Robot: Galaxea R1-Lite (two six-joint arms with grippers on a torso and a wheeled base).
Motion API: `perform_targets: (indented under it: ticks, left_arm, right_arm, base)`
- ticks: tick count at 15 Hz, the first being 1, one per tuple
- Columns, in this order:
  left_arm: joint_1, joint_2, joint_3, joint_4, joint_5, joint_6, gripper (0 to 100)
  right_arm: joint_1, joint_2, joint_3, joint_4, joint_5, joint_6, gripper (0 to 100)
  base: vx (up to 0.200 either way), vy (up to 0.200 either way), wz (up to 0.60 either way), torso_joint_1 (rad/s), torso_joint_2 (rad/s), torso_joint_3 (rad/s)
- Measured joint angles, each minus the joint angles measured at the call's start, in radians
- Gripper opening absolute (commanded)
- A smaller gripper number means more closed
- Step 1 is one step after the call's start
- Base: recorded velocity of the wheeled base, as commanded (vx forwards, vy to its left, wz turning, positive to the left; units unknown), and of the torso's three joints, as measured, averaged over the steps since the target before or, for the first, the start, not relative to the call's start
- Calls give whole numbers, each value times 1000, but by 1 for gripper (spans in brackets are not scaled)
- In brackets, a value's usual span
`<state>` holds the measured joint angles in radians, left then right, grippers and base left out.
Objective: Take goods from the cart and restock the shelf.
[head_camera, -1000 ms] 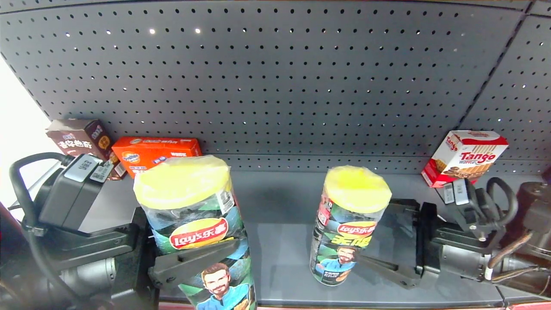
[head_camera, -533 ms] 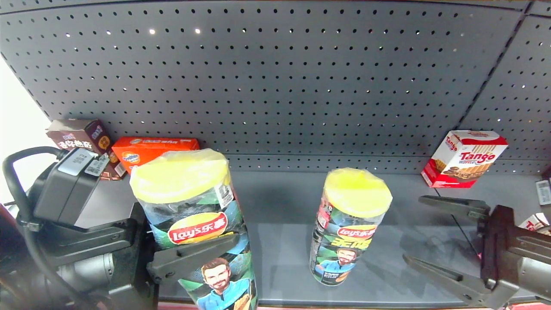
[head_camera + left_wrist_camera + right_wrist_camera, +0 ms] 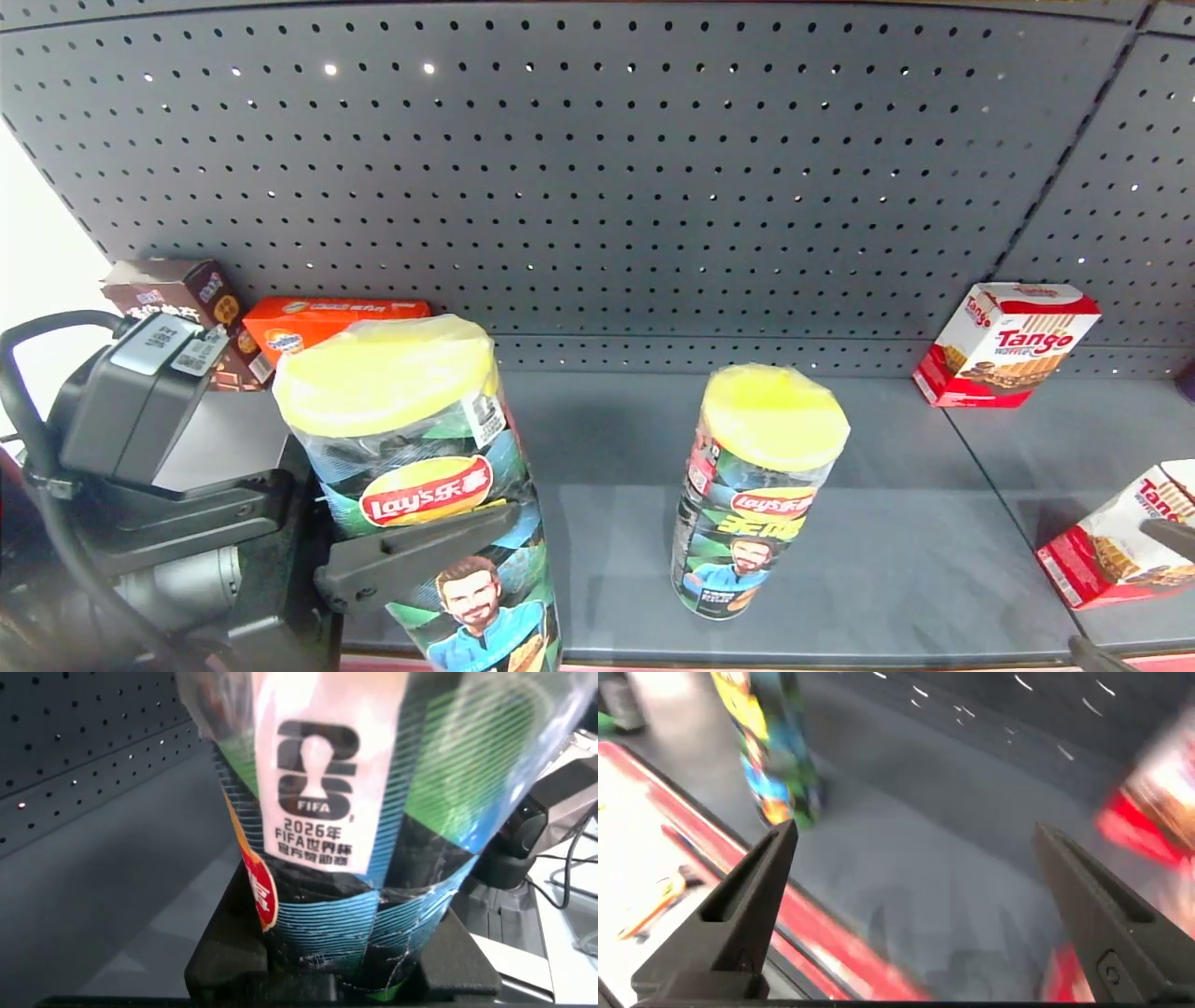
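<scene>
Head view: a grey shelf (image 3: 896, 551) with a perforated back panel (image 3: 597, 187); at the front left, the left gripper (image 3: 439, 532) is closed around the held chip canister (image 3: 401, 411), a tall upright tube with a yellow lid in clear wrap; one dark finger (image 3: 420, 555) crosses its front, and its base is cut off at the frame's lower edge; the standing chip canister (image 3: 756, 485), of the same design, is upright on the shelf near the middle, well apart from the held one; an orange box (image 3: 327, 327) and a brown box (image 3: 177, 294) lie at the back left against the panel; a red-and-white wafer box (image 3: 1013, 345) leans at the back right; a second wafer box (image 3: 1111, 551) lies tilted at the front right.

Left wrist view: the held chip canister (image 3: 346, 812) is seen up close, clamped between black jaws at its lower part.

Right wrist view: the right gripper (image 3: 915, 833) has its claw spread wide and holds nothing, above the shelf's front edge; the standing chip canister (image 3: 771, 756) is blurred beyond one finger (image 3: 752, 891).
</scene>
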<state>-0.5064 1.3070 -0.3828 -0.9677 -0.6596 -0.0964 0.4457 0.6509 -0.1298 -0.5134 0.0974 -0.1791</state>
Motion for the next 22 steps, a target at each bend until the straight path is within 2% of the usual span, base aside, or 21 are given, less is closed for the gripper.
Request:
perform_targets:
  ticks: [6, 7, 12, 13, 15, 18, 22]
  left_arm:
    - [-4, -15, 5, 0, 1, 1, 0]
    - [-4, -21, 9, 2, 1, 1, 0]
    - [-12, -30, 11, 2, 4, 4, 0]
    - [-13, -30, 12, 4, 7, 17, 0]
    - [-14, -31, 30, 6, 6, 28, 0]
    - [-16, -31, 41, 2, -1, 29, 0]
    - [-19, -14, 33, -1, -4, 31, 0]
  right_arm:
    - [-27, -470, 65, 528, -154, 110, 100]
    - [-52, -533, 66, 580, -196, 125, 100]
    - [-174, -589, 64, 604, -292, 138, 100]
    - [-193, -580, 64, 603, -320, 143, 100]
    - [-216, -571, 66, 586, -435, 150, 100]
    - [-255, -549, 68, 583, -438, 155, 100]
    - [-413, -484, 69, 585, -393, 161, 100]
  base:
    - [0, 0, 0, 0, 0, 0]
    - [0, 0, 0, 0, 0, 0]
    - [0, 0, 0, 0, 0, 0]
    - [0, 0, 0, 0, 0, 0]
    - [0, 0, 0, 0, 0, 0]
    - [0, 0, 0, 0, 0, 0]
    - [0, 0, 0, 0, 0, 0]
